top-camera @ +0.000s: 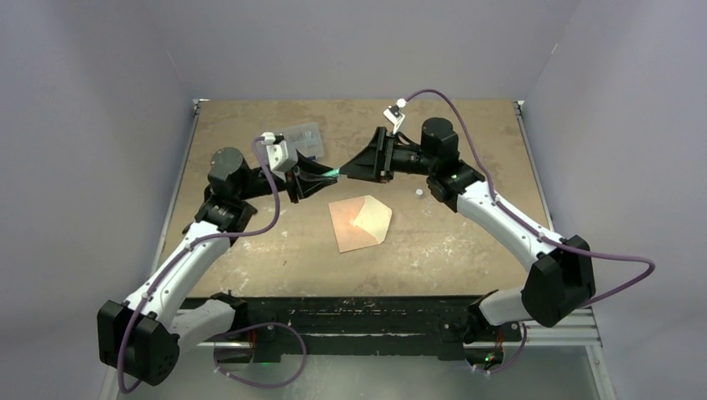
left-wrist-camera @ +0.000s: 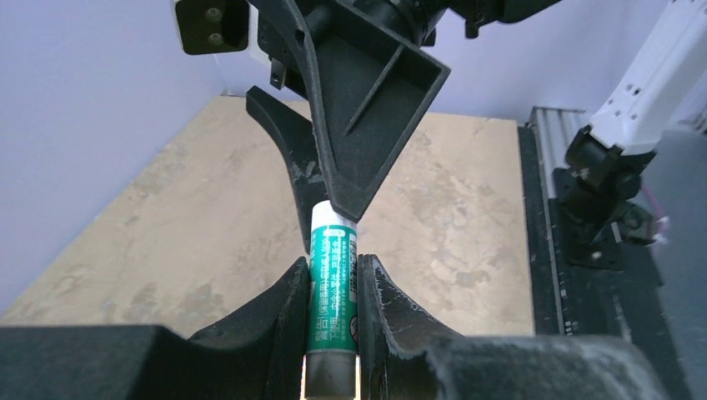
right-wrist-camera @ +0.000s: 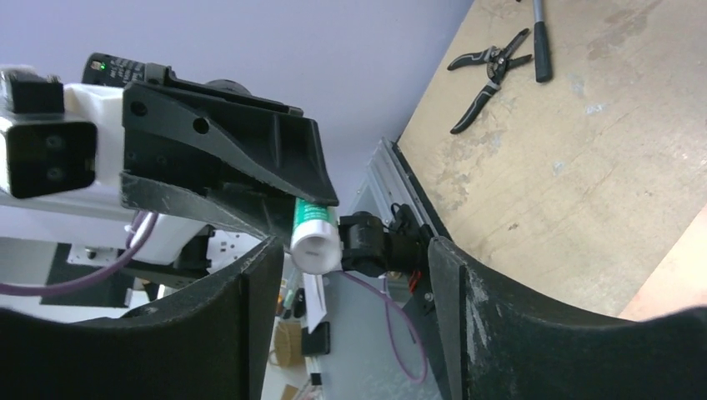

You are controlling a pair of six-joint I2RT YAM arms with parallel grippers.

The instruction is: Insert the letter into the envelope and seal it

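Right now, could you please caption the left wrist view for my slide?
Left fingers clamp a green-and-white glue stick as the right fingers straddle its far end.

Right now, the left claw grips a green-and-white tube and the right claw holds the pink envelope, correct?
Not quite. The left gripper does grip the green-and-white tube, but the right gripper holds nothing; its jaws stand open near the tube's end. The top view shows the pink envelope lying on the table.
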